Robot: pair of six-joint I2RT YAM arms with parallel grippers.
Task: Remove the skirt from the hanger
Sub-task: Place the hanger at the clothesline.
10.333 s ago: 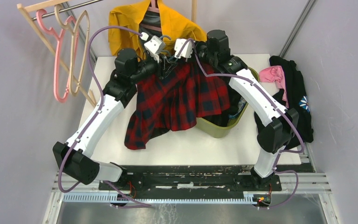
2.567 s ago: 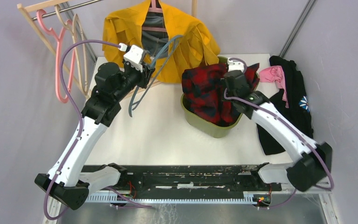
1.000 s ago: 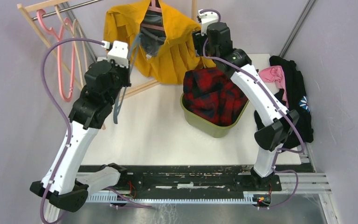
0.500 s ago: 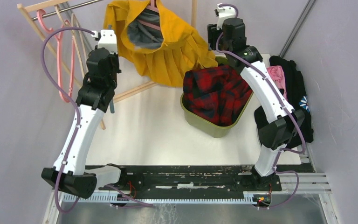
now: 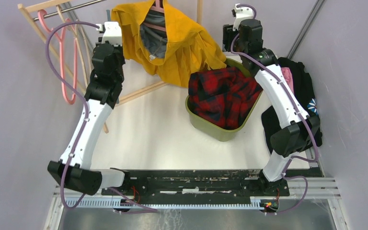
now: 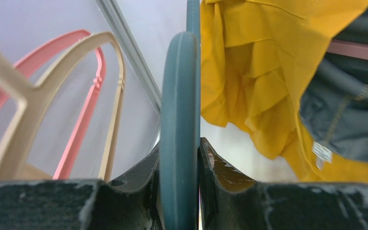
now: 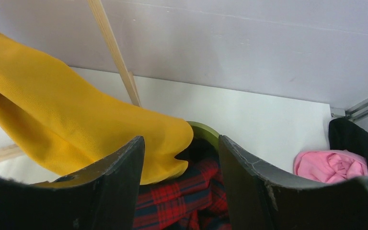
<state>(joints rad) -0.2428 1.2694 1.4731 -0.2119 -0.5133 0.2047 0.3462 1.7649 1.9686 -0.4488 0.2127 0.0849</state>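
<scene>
At the far left a pink hanger and a beige hanger hang on the rack. Just beside them the left end effector is clenched on a bare teal hanger, held edge-on between its fingers. That looks like the hanger being put away, and the risk here is its hook catching on the neighbouring hangers or pivoting in so narrow a grip. Right of it a yellow skirt is still draped on its own hanger at the back. Its hem dips toward a green tub on the bench. The plaid skirt, the one this task seems to concern, lies heaped in that tub, free of any hanger. Part of it bulges over the rim, so a nudge could spill it onto the bench. The right end effector hovers above it, released and empty. Its spread jaws are close to the yellow hem, which could snag if the arm swings leftward. Black garments and a pink cloth sit at the far right.
</scene>
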